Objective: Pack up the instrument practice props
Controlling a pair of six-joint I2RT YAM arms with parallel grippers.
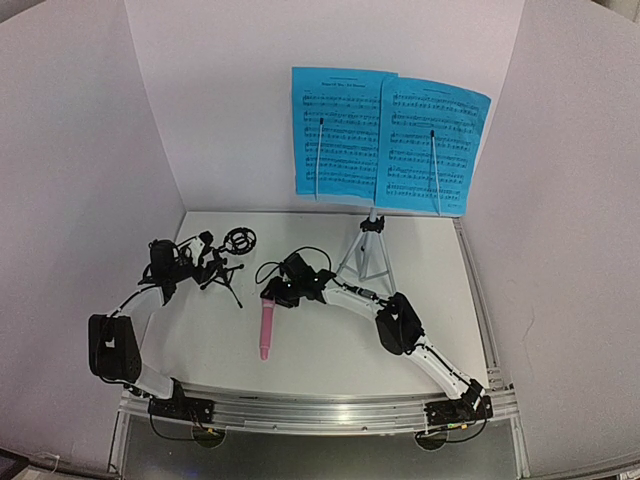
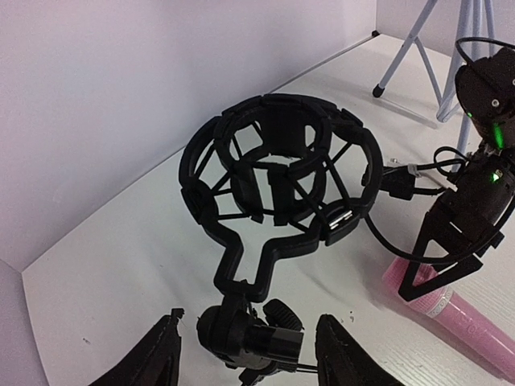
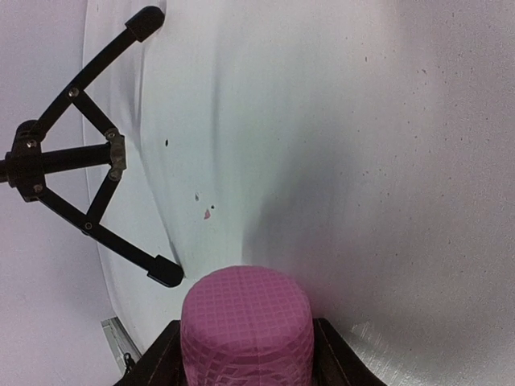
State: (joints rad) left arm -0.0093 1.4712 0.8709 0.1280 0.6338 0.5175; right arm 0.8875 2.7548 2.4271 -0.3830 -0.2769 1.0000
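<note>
Left wrist view: the left gripper (image 2: 249, 323) sits astride the small black tripod mic stand (image 2: 241, 265), jaws parted with a gap on each side of its swivel joint, holding nothing.
The right gripper (image 3: 245, 342) has its fingers close against both sides of the pink stick microphone (image 3: 245, 310) head; whether they pinch it cannot be told. The microphone lies on the table (image 1: 330, 350) near the stand, clear of the ring mount (image 2: 278, 137). This looks like a set-down: each jaw should widen fully, then back straight off, so the microphone does not roll nor the stand tip. The blue sheet-music pages (image 1: 385, 135) sit on the music stand (image 1: 368, 255), well apart behind.
</note>
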